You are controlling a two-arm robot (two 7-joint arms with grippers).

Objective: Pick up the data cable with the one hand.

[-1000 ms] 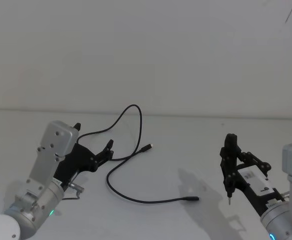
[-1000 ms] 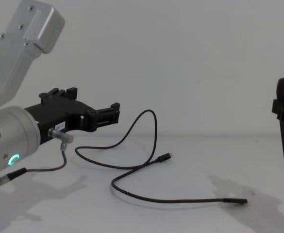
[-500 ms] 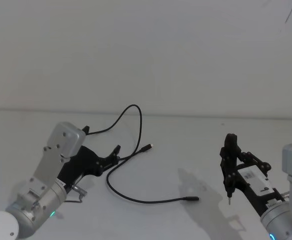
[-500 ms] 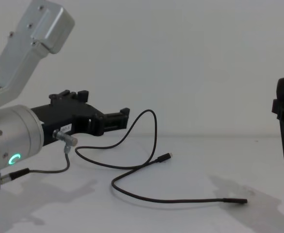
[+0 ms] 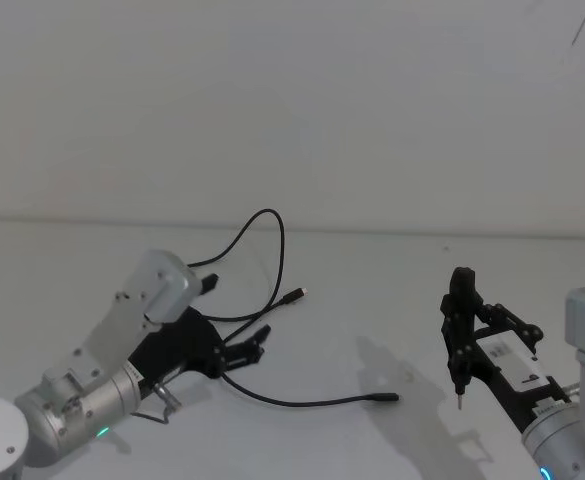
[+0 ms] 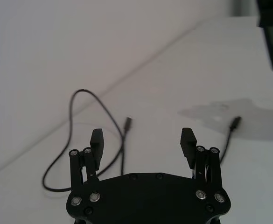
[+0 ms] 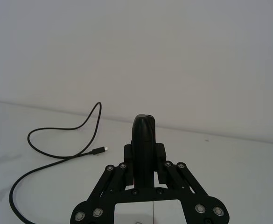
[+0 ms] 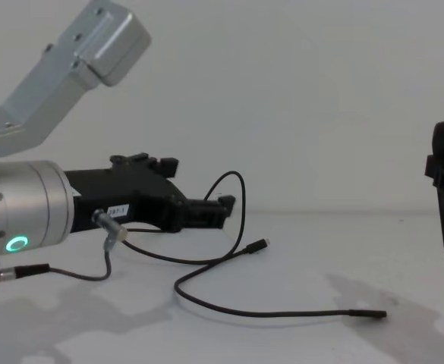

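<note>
At the left, the left arm's black plastic two-fingered claw (image 5: 256, 342) reached forward low over the plain white surface (image 5: 392, 290), its fat silver wrist cylinder (image 8: 32, 216) showing a green light ring (image 8: 15, 244) in the chest view, with a short grey wire (image 8: 106, 254) looping beside it. The claw's fingers (image 6: 96, 140) were spread wide apart and held nothing. From the head, the fingertips sat just beside the nearer bend of the long thin black data cable (image 5: 268, 211); whether they touched it could not be told. In the left wrist view the left claw (image 6: 142, 140) pointed at the cable (image 6: 82, 90), which lay beyond and between the spread fingers.

The cable lay curled on the surface near the middle, one loop arching toward the back wall, its small silver-tipped plug (image 5: 297, 294) just right of that loop and its slim black plug (image 5: 382, 398) farther right and nearer the robot.

At the right, well apart from the cable, the right arm's black claw (image 5: 459, 285) stood upright with its fingers closed on a black tool with a thin tip
</note>
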